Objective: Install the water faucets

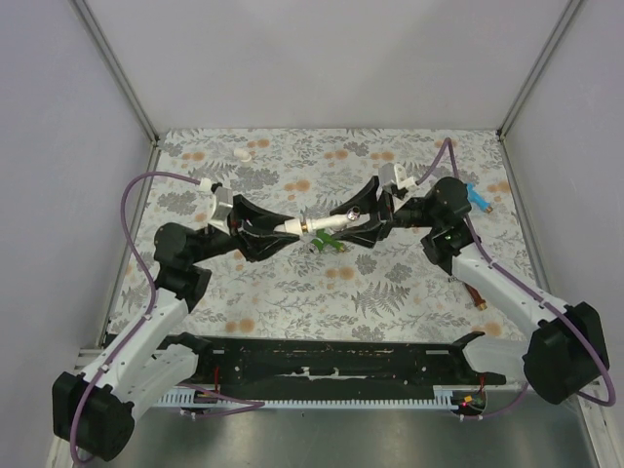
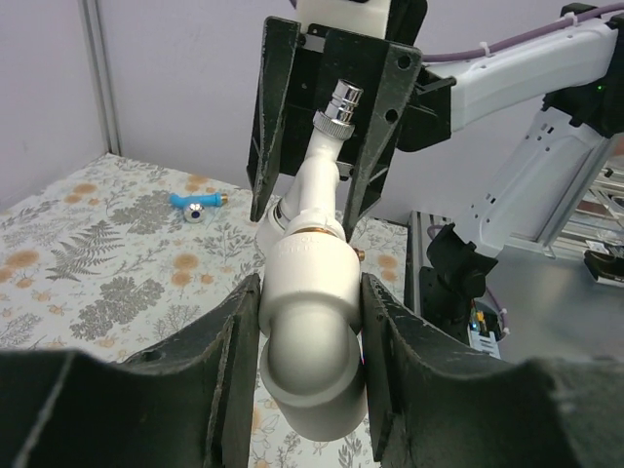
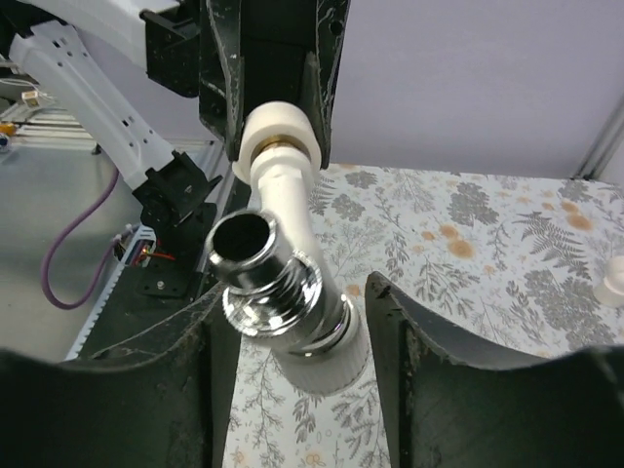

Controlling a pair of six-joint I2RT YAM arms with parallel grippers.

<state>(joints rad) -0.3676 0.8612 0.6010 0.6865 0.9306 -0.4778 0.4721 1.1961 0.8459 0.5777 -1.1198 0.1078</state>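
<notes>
My left gripper [image 1: 283, 227] [image 2: 310, 288] is shut on a white elbow pipe fitting [image 2: 312, 331], held above the mat at the table's middle. The white faucet [image 1: 327, 222] [image 2: 317, 180] sits with its brass end in that fitting. Its chrome end [image 3: 278, 283] points toward my right gripper [image 1: 356, 219] [image 3: 292, 292]. The right jaws straddle the chrome end; it lies near the left finger, and a gap shows beside the right finger. A green faucet [image 1: 327, 242] lies on the mat below.
A blue faucet [image 1: 480, 198] [image 2: 195, 205] lies at the right near the wall. A reddish-brown faucet [image 1: 483, 302] lies by the right arm. A stubby white fitting [image 1: 241, 154] [image 3: 614, 283] stands at the back left. A metal rail [image 1: 322, 366] runs along the near edge.
</notes>
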